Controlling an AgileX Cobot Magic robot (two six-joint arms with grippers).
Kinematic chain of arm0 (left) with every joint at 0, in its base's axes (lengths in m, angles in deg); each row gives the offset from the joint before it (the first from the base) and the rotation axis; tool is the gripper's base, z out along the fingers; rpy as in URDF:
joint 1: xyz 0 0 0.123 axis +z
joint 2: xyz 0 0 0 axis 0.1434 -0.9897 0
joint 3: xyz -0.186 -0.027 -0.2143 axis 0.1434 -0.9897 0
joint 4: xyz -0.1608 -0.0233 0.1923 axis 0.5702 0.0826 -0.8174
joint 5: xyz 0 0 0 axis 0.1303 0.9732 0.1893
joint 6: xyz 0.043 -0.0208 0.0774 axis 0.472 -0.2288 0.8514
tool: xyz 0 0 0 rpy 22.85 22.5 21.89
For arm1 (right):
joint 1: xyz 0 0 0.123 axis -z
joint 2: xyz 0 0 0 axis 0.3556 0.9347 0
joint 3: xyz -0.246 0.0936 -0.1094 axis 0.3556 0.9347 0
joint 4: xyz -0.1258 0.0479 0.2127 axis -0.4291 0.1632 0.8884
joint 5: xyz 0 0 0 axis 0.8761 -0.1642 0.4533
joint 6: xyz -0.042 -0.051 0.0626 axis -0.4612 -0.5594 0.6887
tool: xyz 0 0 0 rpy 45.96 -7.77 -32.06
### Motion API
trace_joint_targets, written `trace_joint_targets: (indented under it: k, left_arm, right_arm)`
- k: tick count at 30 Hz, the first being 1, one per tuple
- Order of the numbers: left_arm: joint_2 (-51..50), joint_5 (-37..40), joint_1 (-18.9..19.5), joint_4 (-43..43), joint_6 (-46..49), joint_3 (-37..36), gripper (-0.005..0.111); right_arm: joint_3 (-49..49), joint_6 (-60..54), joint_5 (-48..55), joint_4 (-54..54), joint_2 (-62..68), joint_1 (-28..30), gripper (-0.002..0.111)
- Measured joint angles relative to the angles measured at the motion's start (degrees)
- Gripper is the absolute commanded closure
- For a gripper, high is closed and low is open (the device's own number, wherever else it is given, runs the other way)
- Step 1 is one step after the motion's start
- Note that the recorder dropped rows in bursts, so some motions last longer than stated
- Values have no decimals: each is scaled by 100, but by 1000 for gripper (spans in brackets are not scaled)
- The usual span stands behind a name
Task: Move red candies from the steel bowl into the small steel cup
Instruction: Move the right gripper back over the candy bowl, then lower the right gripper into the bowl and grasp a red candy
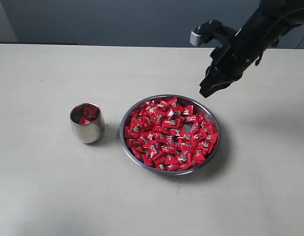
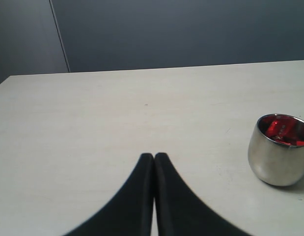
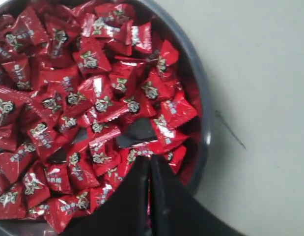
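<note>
The steel bowl (image 1: 122,129) sits mid-table, heaped with red candies (image 1: 171,132). Left of it stands the small steel cup (image 1: 86,123) with a few red candies (image 2: 284,130) inside. My right gripper (image 1: 207,91) hangs shut above the bowl's far right rim. In the right wrist view its tips (image 3: 148,160) are pressed together over the candies (image 3: 83,88) near the bowl's rim (image 3: 203,98); I see no candy plainly caught between them. My left gripper (image 2: 154,156) is shut and empty over bare table, with the cup (image 2: 279,150) off to one side. It is outside the exterior view.
The pale table (image 1: 43,187) stretches wide around bowl and cup. A dark wall (image 1: 117,19) runs behind its far edge. The right arm (image 1: 255,34) reaches in from the upper right.
</note>
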Motion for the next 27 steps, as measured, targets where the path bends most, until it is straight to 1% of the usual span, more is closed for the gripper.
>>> trace_joint_targets:
  k: [10,13,18,20,27]
  left_arm:
    - [0,0,0,0,0,0,106]
    - [0,0,0,0,0,0,106]
    - [0,0,0,0,0,0,106]
    - [0,0,0,0,0,0,106]
    - [0,0,0,0,0,0,106]
  right_arm:
    - [0,89,-492,-842,484,-1110,106]
    - [0,171,-745,-1304,523,-1430,106]
    - [0,298,-976,-1661,527,-1554,106]
    - [0,719,-1230,-1685,527,-1554,106]
    - [0,1130,-1255,-1708,632,-1554,106]
